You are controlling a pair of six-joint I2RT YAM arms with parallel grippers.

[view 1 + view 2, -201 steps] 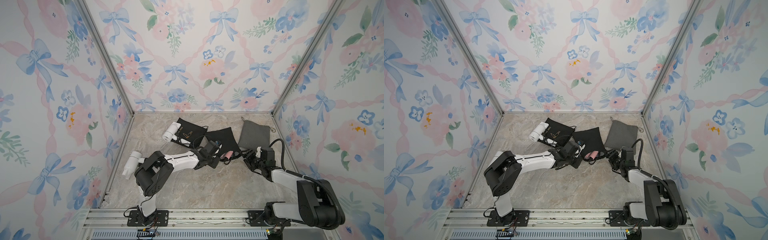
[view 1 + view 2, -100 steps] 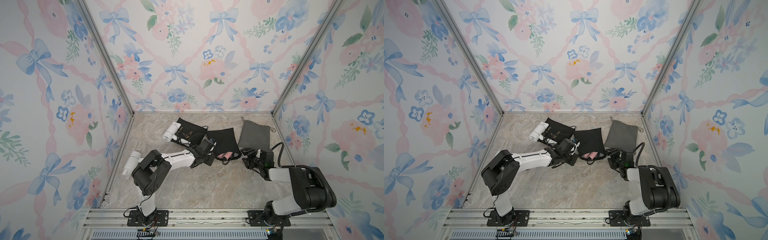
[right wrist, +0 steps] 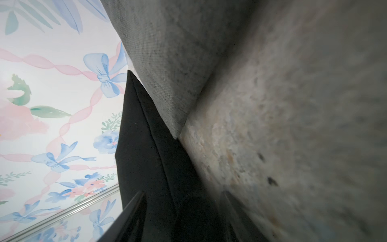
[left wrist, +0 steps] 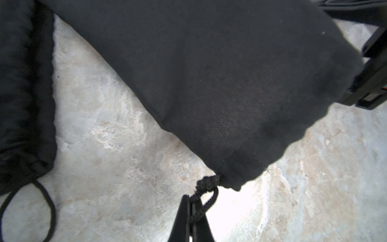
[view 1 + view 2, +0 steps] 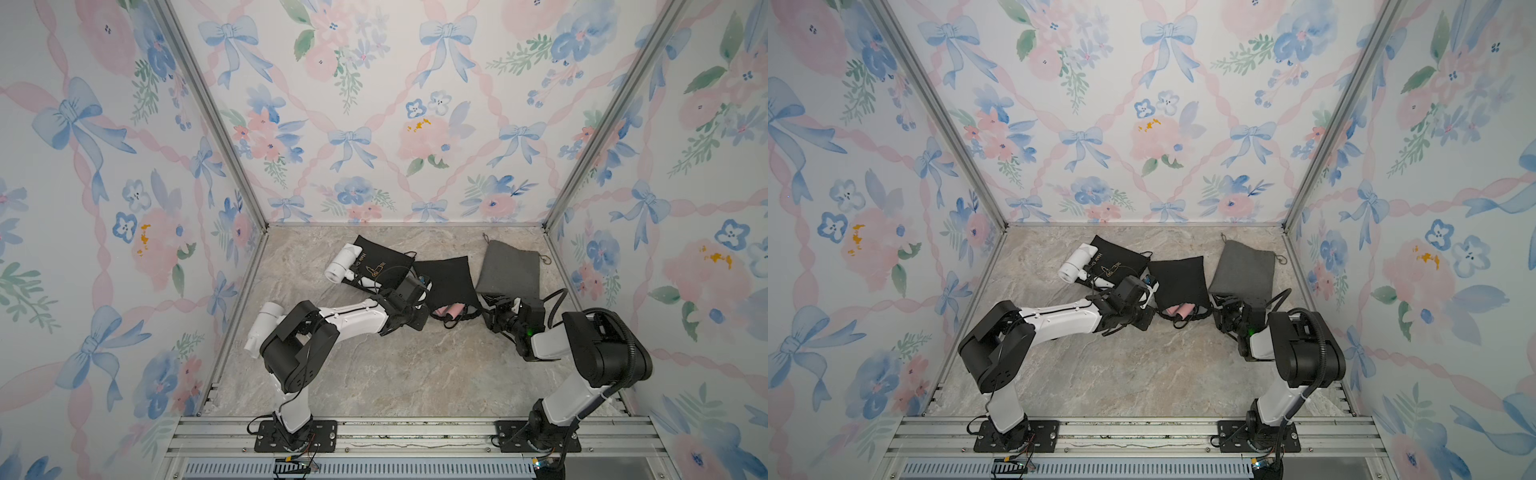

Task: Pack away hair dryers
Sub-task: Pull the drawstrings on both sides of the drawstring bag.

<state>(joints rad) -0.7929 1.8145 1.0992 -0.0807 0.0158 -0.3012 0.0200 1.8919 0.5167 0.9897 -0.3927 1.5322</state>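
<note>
The pink hair dryer (image 5: 451,309) lies with its end showing at the mouth of the middle black pouch (image 5: 446,278). My left gripper (image 4: 193,201) is shut on that pouch's drawstring cord (image 4: 207,184) at its left mouth corner. At the right mouth corner, my right gripper (image 3: 182,201) stands open with the pouch's black cloth (image 3: 146,146) between its fingers. One white hair dryer (image 5: 343,262) rests on the printed black pouch (image 5: 384,259). Another white hair dryer (image 5: 263,328) lies by the left wall, partly behind my left arm.
A flat grey pouch (image 5: 509,270) lies at the back right, just beyond the right gripper (image 5: 492,308); its corner (image 3: 178,62) is close to the jaws. Floral walls close three sides. A metal rail (image 5: 395,432) runs along the front.
The right arm has folded up and brought its gripper in to the black pouch's right mouth corner, its jaws narrowing. The left gripper stays shut on the cord, nearly still.
</note>
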